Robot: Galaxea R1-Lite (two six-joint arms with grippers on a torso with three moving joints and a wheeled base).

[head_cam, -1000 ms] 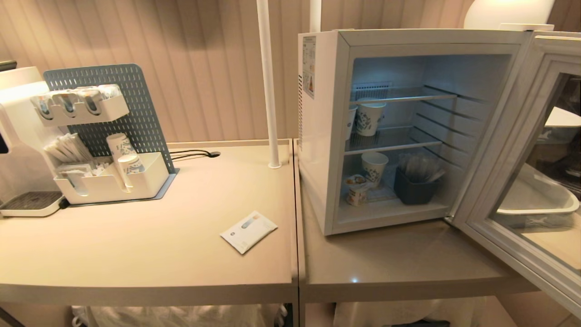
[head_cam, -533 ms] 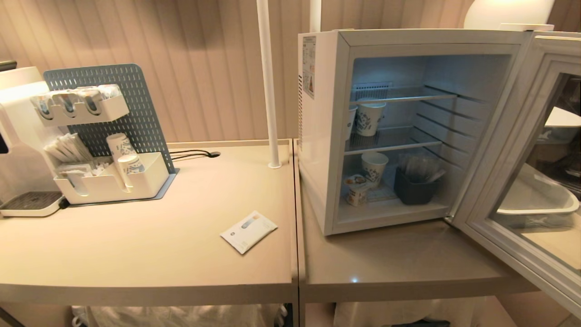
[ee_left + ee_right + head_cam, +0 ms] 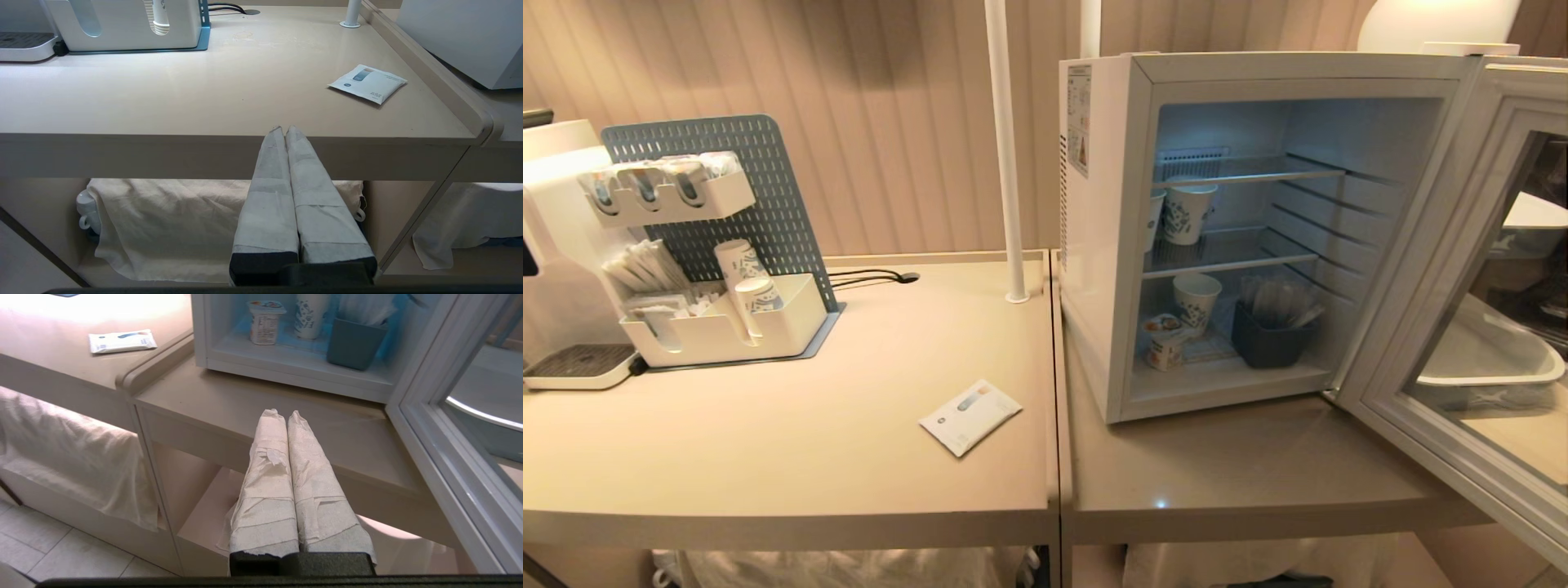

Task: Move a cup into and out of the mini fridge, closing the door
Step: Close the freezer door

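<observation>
The white mini fridge [image 3: 1104, 245] stands on the right table with its door [image 3: 1445, 269] swung wide open to the right. The cup [image 3: 1165, 341], small and white with an orange-printed foil lid, stands on the fridge floor near the front left; the right wrist view shows the cup [image 3: 265, 321] too. My right gripper [image 3: 285, 413] is shut and empty, low in front of the right table's edge, short of the fridge opening. Parked before the left table's front edge, my left gripper [image 3: 284, 129] is shut and empty. Neither arm shows in the head view.
Patterned paper cups [image 3: 1194, 300] and a dark bin of sachets [image 3: 1267, 336] share the fridge. A white packet [image 3: 969, 415] lies on the left table. An organiser rack [image 3: 711, 318] stands at far left, a white pole [image 3: 1006, 147] between the tables. Cloth hangs under both tables.
Nothing has visibly moved in the head view; cup, fridge and door stand as before.
</observation>
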